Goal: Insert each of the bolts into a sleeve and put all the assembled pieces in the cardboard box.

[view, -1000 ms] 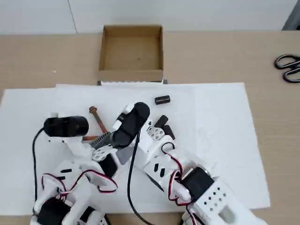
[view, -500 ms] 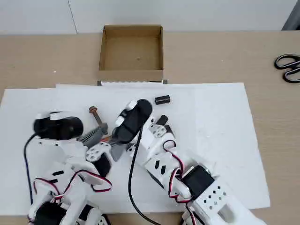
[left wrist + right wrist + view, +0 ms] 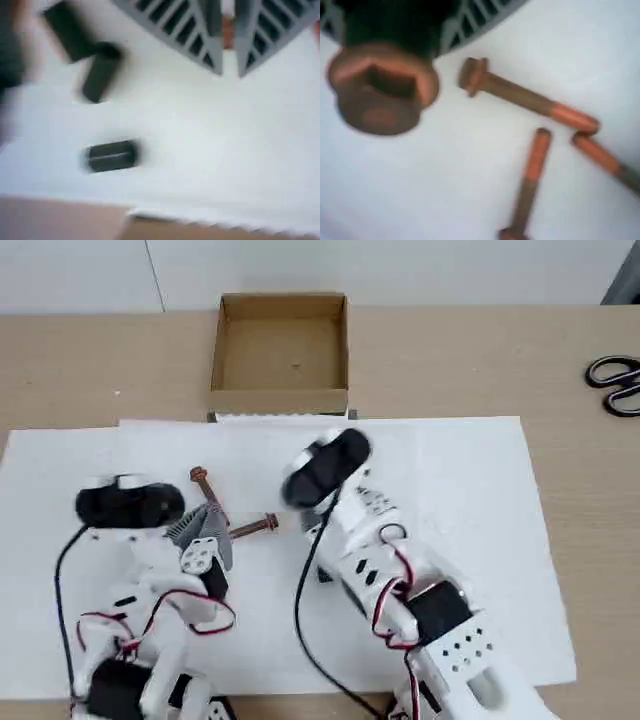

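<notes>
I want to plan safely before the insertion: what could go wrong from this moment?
1. The right end effector grips a sleeve with a bolt in it; it may pivot or slip.
2. Another sleeve lies loose on its side on the paper; a push may roll it away.
3. A loose bolt lies close beside the left end effector and could be knocked.

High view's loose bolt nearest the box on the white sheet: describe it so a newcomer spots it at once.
Below the cardboard box lies a white sheet, with the left gripper over its left part. The loose bolt lies just beyond that gripper, toward the box, slanted with its head nearest the box. The other bolt lies beside the gripper; both rest flat on the paper, unheld.
</notes>
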Robot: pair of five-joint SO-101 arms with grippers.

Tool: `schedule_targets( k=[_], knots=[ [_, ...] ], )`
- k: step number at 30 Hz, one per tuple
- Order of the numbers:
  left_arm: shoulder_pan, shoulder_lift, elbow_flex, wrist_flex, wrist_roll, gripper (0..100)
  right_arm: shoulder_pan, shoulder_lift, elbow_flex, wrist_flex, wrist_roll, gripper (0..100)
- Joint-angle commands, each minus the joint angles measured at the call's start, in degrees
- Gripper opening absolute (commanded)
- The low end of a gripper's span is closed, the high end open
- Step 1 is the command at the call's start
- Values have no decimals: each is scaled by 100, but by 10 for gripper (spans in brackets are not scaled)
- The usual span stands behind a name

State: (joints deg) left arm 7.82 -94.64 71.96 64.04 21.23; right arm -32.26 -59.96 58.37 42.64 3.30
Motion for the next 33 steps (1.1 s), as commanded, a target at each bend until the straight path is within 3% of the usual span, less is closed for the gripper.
schedule_targets(
  k=[1,6,17,26,33],
  knots=[
    [-510,-18,796,-501,-431,6,435,207,-527,-22,-510,2],
    [-580,-26,1552,-862,-1029,6,655,1305,-1670,-13,-1029,2],
    [-598,-35,1991,-1002,-1530,6,980,4075,-4484,-13,-1011,3],
    [-598,-35,1991,-1002,-1538,6,980,6141,-6716,-48,158,3],
    [-598,-35,1991,-1029,-1530,6,980,7688,-8123,-303,1635,3]
  ],
)
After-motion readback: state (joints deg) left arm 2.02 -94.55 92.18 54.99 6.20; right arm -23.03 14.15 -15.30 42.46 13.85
